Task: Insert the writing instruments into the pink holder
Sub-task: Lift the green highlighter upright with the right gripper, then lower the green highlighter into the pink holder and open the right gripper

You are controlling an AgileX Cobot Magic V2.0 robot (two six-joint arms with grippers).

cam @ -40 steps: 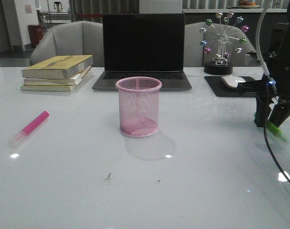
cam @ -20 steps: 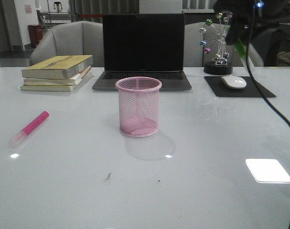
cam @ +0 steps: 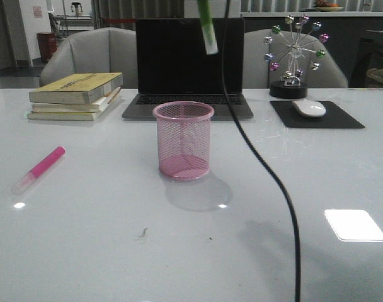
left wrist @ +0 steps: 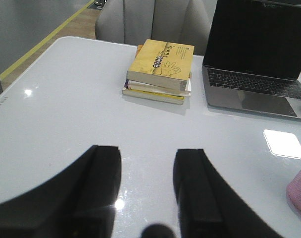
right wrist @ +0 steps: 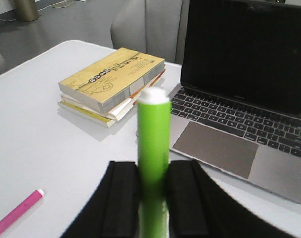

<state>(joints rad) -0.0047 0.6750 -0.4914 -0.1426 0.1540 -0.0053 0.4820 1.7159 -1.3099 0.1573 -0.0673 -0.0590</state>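
Observation:
The pink holder [cam: 183, 139] stands upright mid-table, and nothing shows inside it. High above it and slightly farther back hangs the green marker [cam: 207, 25], its clear cap pointing down. My right gripper [right wrist: 153, 166] is shut on the green marker [right wrist: 153, 134]; the gripper itself is above the top edge of the front view. The pink marker [cam: 40, 168] lies flat at the table's left and also shows in the right wrist view [right wrist: 14, 215]. My left gripper [left wrist: 147, 158] is open over bare table with nothing between its fingers. The holder's edge [left wrist: 300, 191] shows at that view's side.
A stack of books [cam: 75, 95] lies at the back left and a dark laptop [cam: 189, 69] stands behind the holder. A ferris-wheel ornament [cam: 295, 56] and a mouse [cam: 308, 107] on a black pad [cam: 342, 116] are at the back right. The right arm's black cable [cam: 267, 176] hangs across the middle.
My right gripper lifted the green marker from the table's right side and carried it up and left to above the holder. The pink marker and the holder have not moved.

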